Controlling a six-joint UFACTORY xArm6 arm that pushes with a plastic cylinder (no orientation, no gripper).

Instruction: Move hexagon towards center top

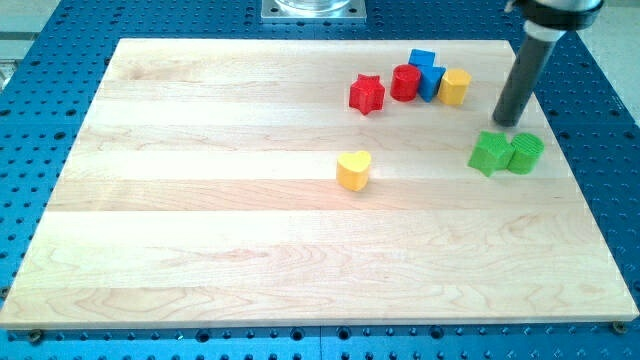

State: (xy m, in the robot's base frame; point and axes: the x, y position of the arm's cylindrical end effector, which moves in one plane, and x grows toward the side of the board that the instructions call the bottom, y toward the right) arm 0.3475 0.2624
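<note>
A yellow hexagon block [455, 87] sits near the view's top right, touching a blue block [427, 73] on its left. A red round block [405, 83] is next to the blue one, and a red star [367, 94] lies further left. My tip [508, 123] stands on the board to the right of and a little below the yellow hexagon, apart from it, just above two green blocks. The dark rod rises from it toward the view's top right.
A green star-like block [490, 152] and a green round block [525, 152] touch each other right below my tip. A yellow heart [353, 170] lies near the board's middle. The wooden board [200, 200] rests on a blue perforated table.
</note>
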